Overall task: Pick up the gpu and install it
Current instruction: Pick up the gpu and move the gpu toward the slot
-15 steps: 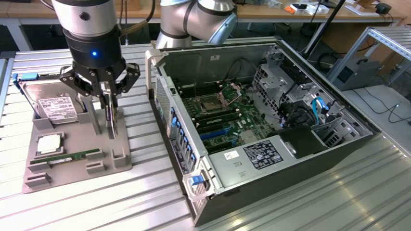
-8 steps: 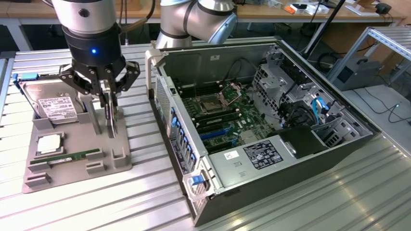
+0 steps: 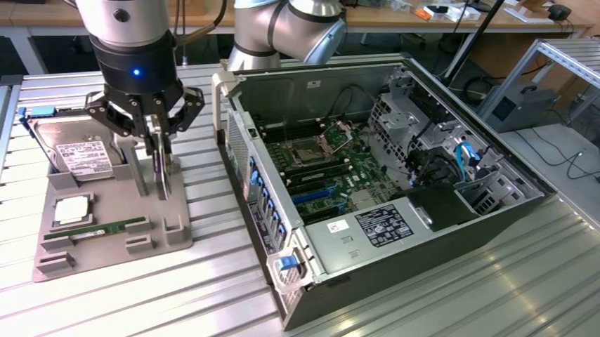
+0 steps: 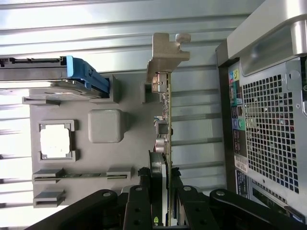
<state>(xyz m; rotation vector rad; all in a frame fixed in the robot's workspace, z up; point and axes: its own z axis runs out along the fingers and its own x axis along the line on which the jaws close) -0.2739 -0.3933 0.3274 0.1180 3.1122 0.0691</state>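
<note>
while the tool (image 3: 159, 140) clamps it, the thin gpu (image 3: 165, 177) stands edge-on over the grey tray (image 3: 173, 235), between hard drive (image 3: 80, 151) and pc case (image 3: 236, 144).

I note bright, even overhead light and soft shadows; glare streaks the desk (image 3: 450, 302), blown white in wrist view.

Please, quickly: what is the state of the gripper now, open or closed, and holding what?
Gripper: closed on the gpu, which is on edge over the gray tray.

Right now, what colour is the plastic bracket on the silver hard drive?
Blue; plastic bracket shows best in wrist view.
</note>
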